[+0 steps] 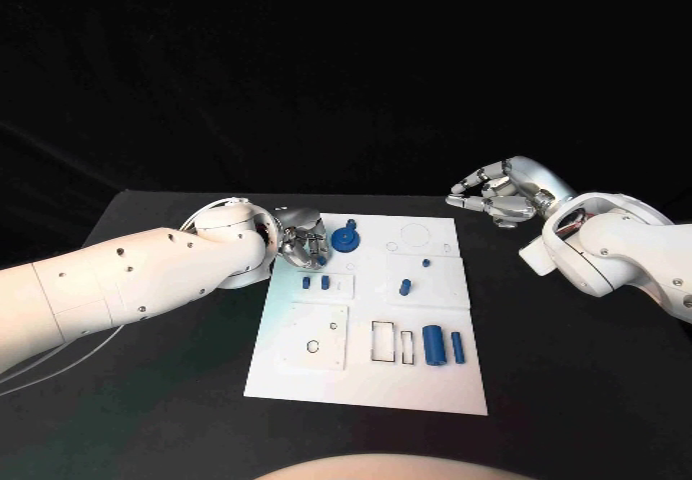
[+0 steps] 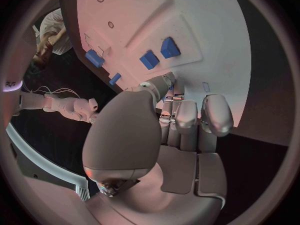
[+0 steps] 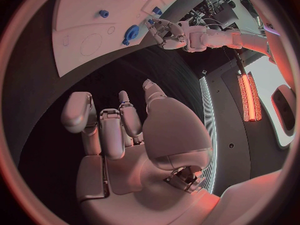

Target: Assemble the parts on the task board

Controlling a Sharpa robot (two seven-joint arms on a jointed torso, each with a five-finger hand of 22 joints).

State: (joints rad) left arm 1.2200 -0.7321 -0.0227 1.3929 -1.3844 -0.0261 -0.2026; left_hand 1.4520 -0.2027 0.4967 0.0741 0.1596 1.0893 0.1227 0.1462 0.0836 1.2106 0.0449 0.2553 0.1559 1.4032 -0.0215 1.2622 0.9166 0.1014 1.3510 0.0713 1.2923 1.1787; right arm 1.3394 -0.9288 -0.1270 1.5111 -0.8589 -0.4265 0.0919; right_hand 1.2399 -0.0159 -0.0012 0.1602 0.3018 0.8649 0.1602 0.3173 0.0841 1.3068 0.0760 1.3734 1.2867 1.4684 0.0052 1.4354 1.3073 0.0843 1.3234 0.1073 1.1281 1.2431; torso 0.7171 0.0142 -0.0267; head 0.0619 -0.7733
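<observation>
Hovering off the task board (image 1: 368,380), the right robot hand (image 1: 495,195) curls loosely, holding nothing; left robot hand (image 1: 300,243) hovers beside the blue gear (image 1: 346,239), grip unclear.

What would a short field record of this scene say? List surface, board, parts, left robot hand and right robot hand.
surface: black table
board: white task board, centre of table
parts: blue gear at far edge; two blue cylinders near edge
left robot hand: over board's far left corner, beside gear
right robot hand: off the board, holding nothing
</observation>
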